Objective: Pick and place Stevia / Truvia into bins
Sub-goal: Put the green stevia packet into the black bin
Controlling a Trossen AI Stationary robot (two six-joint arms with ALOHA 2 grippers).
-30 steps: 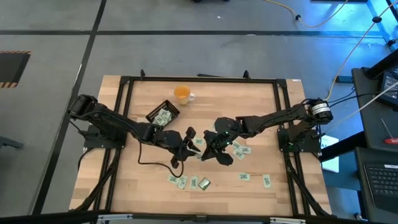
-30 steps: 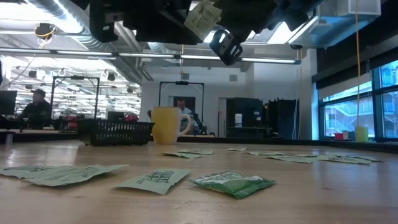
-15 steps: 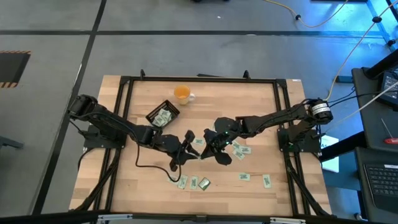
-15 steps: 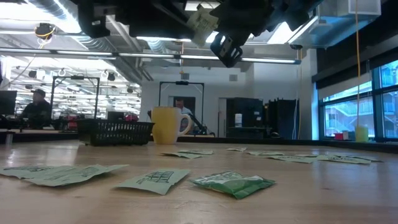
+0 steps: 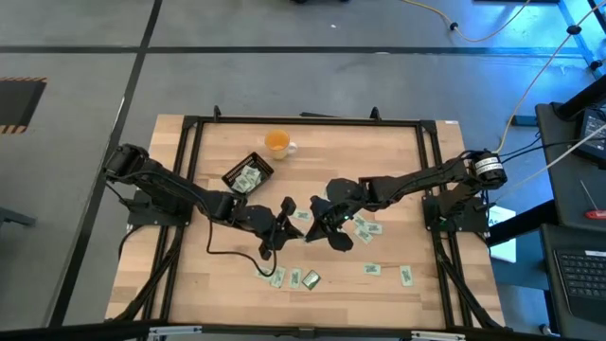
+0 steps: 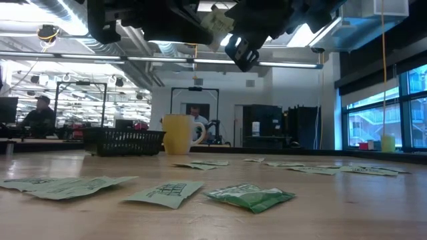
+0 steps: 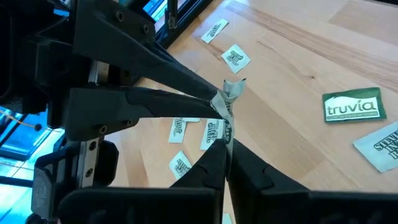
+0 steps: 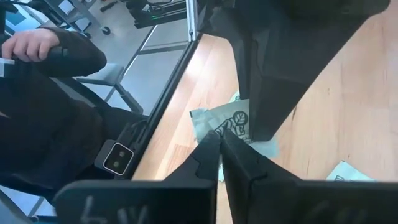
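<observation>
Both grippers meet above the middle of the table on one lifted sachet (image 7: 229,99), pale green and white and crumpled; the low view shows it high up (image 6: 220,18). My left gripper (image 5: 286,224) and my right gripper (image 5: 315,224) are each shut on it. Several more sachets lie flat on the wood (image 5: 372,269), one dark green (image 6: 250,197). The black tray (image 5: 248,173) stands toward the far left with sachets inside. My left gripper pinches the sachet's near end (image 7: 227,127) between its two fingertips, and the sachet is lifted clear of the table. My right gripper pinches the same sachet by an edge (image 8: 225,132) between its fingertips, coming level from the table's right, opposite the left gripper.
An orange cup with a white handle (image 5: 277,143) stands beyond the tray near the far edge. A dark cable (image 5: 232,251) loops on the table below the left arm. A black frame (image 5: 303,121) runs around the table. A seated person (image 8: 50,93) is beside the table.
My left gripper has closed on the lifted sachet, which stays high above the table and has shifted slightly. The right arm has hardly moved.
</observation>
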